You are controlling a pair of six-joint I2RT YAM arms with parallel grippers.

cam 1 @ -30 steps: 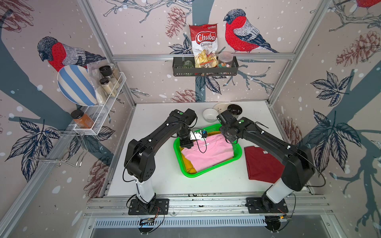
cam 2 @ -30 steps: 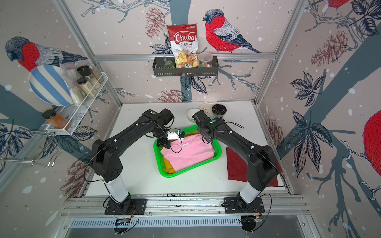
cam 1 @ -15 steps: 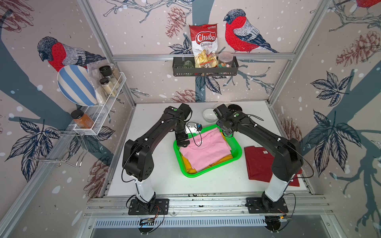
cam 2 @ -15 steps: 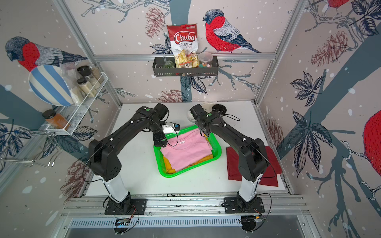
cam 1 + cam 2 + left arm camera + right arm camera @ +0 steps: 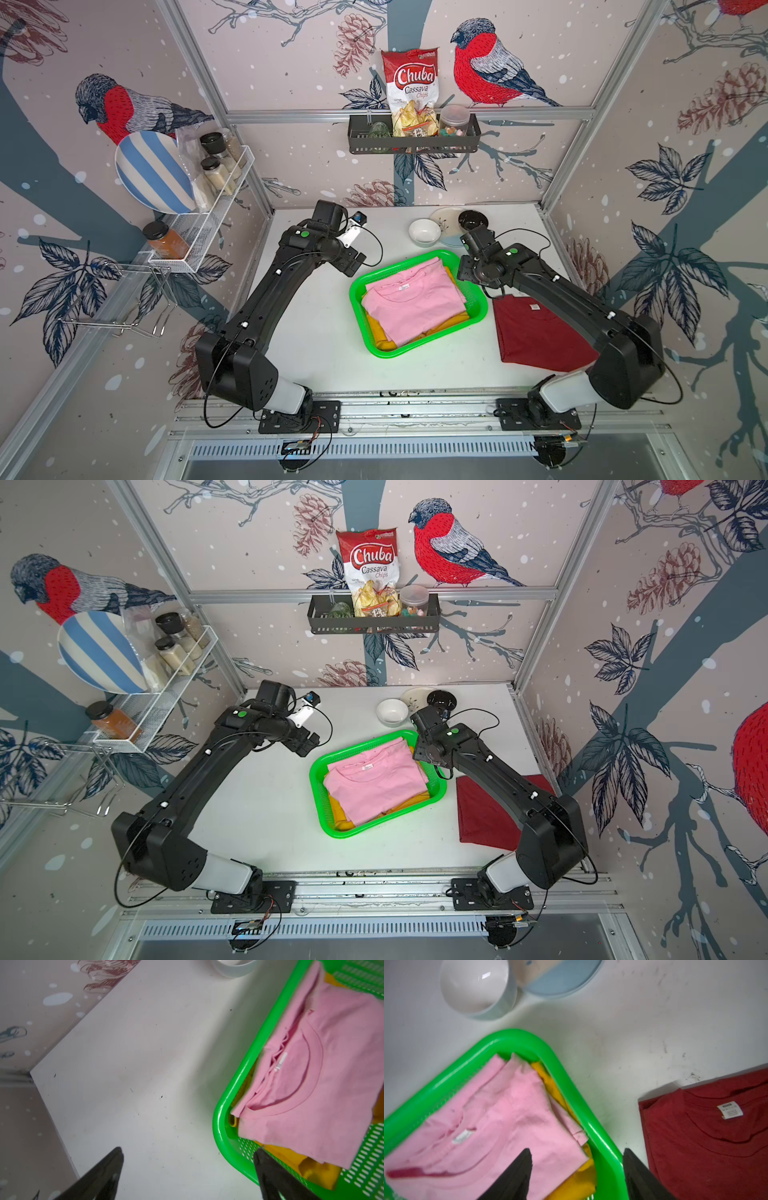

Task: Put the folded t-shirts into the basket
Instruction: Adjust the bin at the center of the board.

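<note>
left tool (image 5: 187, 1150), right tool (image 5: 576, 1150) spread, empty, basket (image 5: 399, 353) between, dark red t-shirt (image 5: 536, 336) outside

White bowl (image 5: 424, 231) beside a pale plate (image 5: 445, 217), perhaps a dark dish (image 5: 472, 219) on it.

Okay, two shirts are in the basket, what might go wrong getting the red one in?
The red shirt lies partly under the right arm, so a one-edge grab may unfold it. The pink shirt sits skewed in the basket; a third may overhang the rim. The white bowl stands close behind and could be knocked.
</note>
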